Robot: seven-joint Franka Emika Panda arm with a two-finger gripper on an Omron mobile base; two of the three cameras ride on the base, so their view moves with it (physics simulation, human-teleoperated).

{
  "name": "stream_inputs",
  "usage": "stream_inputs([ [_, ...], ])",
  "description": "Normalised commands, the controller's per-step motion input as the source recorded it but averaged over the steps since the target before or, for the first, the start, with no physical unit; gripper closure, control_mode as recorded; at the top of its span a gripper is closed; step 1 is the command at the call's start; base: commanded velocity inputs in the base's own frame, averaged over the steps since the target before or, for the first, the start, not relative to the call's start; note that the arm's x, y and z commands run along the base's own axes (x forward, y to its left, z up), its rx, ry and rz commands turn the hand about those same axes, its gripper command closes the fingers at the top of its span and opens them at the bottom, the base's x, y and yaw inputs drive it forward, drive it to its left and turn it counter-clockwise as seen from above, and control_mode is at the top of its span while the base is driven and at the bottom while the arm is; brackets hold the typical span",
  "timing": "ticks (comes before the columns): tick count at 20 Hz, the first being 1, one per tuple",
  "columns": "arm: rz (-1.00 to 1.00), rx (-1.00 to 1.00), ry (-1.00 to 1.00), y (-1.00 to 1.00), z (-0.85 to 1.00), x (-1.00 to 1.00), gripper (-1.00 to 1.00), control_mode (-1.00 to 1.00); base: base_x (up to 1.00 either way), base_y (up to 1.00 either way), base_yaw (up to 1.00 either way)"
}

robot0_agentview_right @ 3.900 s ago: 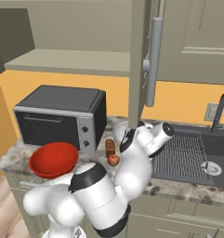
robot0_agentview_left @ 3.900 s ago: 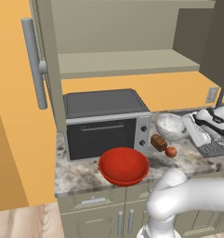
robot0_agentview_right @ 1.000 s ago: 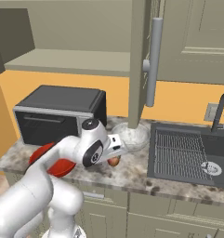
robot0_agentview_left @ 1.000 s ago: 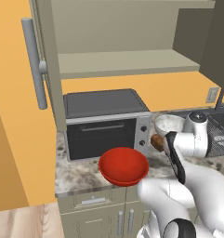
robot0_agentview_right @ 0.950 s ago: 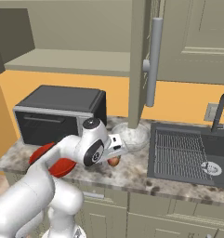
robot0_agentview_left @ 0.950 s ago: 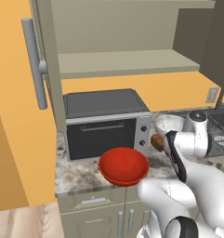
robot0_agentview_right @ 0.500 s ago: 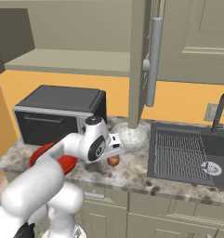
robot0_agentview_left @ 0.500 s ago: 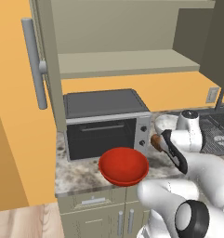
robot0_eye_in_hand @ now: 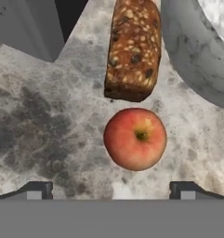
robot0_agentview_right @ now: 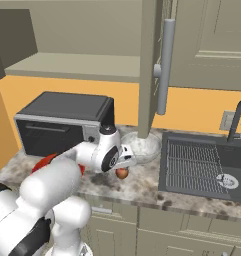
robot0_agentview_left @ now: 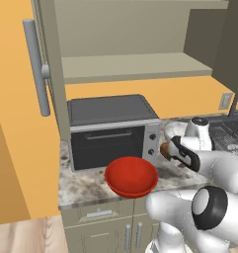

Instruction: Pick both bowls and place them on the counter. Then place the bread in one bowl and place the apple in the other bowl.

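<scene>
In the hand view a round red apple (robot0_eye_in_hand: 135, 138) lies on the speckled counter (robot0_eye_in_hand: 39, 121), just ahead of my open gripper (robot0_eye_in_hand: 111, 189) and right of the middle between its fingertips (robot0_eye_in_hand: 36, 189). Nothing is held. The brown bread (robot0_eye_in_hand: 133, 49) lies right beyond the apple, close to the grey-white marbled bowl (robot0_eye_in_hand: 197, 51) on its right. In the right base view my hand hangs low over the apple (robot0_agentview_right: 122, 173), with the marbled bowl (robot0_agentview_right: 144, 146) behind it. The red bowl (robot0_agentview_left: 132, 176) sits on the counter's front part, left of the hand and in front of the oven.
A dark toaster oven (robot0_agentview_left: 110, 131) stands at the back left of the counter, its corner close to the bread. A dark sink (robot0_agentview_right: 207, 165) with a rack lies to the right. An open cabinet door with a long handle (robot0_agentview_right: 164, 65) hangs above the marbled bowl.
My hand has edged a little left toward the bread and apple, and the arm's elbow has swung nearer the cameras. The jaws stay open. Bowls, bread and apple have not moved.
</scene>
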Motion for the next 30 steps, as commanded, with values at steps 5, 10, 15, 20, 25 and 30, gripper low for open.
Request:
stream_inputs([
  [5, 0.0, 0.06, 0.0, -0.15, -0.24, 0.24, -1.0, -1.0, 0.0, 0.0, 0.0],
  [10, 0.0, 0.04, 0.01, -0.09, -0.28, 0.31, -1.0, -1.0, 0.0, 0.0, 0.0],
  [15, 0.0, 0.01, 0.03, 0.0, -0.23, 0.14, -1.0, -1.0, 0.0, 0.0, 0.0],
  [20, 0.0, 0.01, 0.02, -0.02, -0.27, 0.01, -1.0, -1.0, 0.0, 0.0, 0.0],
  [25, 0.0, 0.0, 0.02, 0.0, -0.19, 0.0, 1.0, -1.0, 0.0, 0.0, 0.0],
  [30, 0.0, 0.0, -0.09, 0.0, 0.32, -0.33, 1.0, -1.0, 0.0, 0.0, 0.0],
])
